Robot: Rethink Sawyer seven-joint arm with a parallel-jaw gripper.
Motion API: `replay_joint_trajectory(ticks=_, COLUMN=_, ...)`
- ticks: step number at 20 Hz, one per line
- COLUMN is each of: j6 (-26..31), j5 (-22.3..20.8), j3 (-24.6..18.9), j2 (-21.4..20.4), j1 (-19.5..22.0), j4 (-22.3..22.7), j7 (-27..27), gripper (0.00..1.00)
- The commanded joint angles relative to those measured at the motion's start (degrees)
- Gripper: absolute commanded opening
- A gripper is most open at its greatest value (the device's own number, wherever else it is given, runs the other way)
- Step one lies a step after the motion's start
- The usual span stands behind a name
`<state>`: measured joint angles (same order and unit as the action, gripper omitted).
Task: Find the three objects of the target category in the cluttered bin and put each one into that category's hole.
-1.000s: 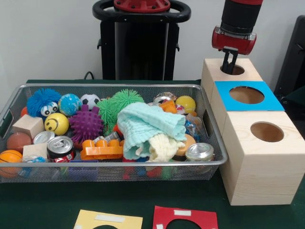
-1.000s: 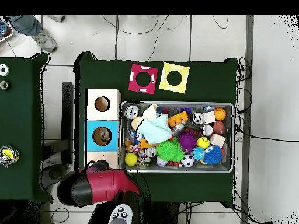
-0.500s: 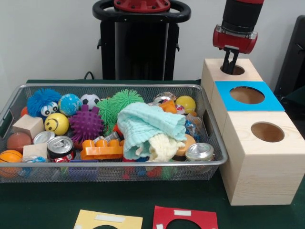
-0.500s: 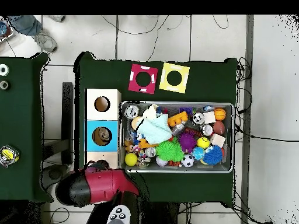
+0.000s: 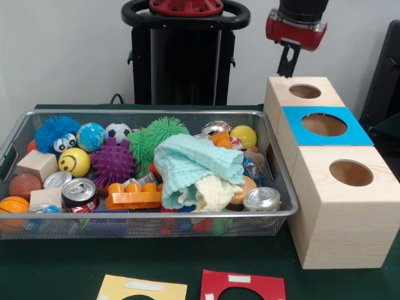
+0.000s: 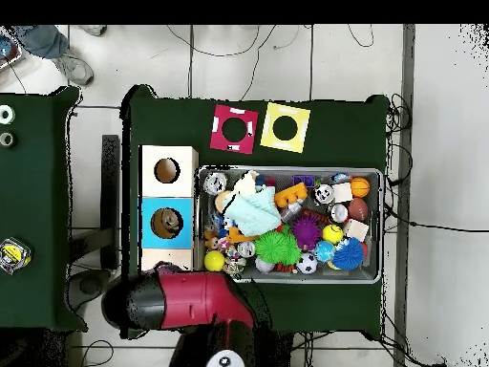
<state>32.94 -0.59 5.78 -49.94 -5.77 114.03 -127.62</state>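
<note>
My gripper (image 5: 288, 65) hangs in open air above the far wooden box (image 5: 302, 94), clear of its hole (image 5: 305, 91); its fingers sit close together, holding nothing. The bin (image 5: 150, 220) lies beside the row of boxes, its rim touching them, packed with clutter. A mint cloth (image 5: 197, 164) lies heaped above the rim.

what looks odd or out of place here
Two things stand out. The red card and the yellow card lie loose on the table in front of the bin, not on a box. The mint cloth is heaped over other items.
</note>
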Motion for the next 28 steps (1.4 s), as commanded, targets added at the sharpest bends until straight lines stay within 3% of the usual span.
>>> replay_joint_trajectory(ticks=1, j6=12.49, j5=1.32, j3=-4.69, j2=-5.34, j1=5.26, j4=-5.47, j7=2.81, gripper=0.0)
replay_joint_trajectory(ticks=10, j6=17.13, j5=0.39, j3=-7.45, j2=-5.92, j1=9.34, j4=-8.18, j7=5.56, gripper=0.0)
replay_joint_trajectory(ticks=14, j6=11.12, j5=-2.36, j3=-8.69, j2=-3.0, j1=12.78, j4=-7.96, j7=8.62, gripper=0.0)
replay_joint_trajectory(ticks=20, j6=-3.74, j5=-8.2, j3=-10.92, j2=5.13, j1=18.59, j4=-7.88, j7=9.8, gripper=0.0)
replay_joint_trajectory(ticks=28, j6=-9.44, j5=-14.11, j3=-15.25, j2=9.49, j1=27.02, j4=-8.56, j7=11.43, gripper=0.0)
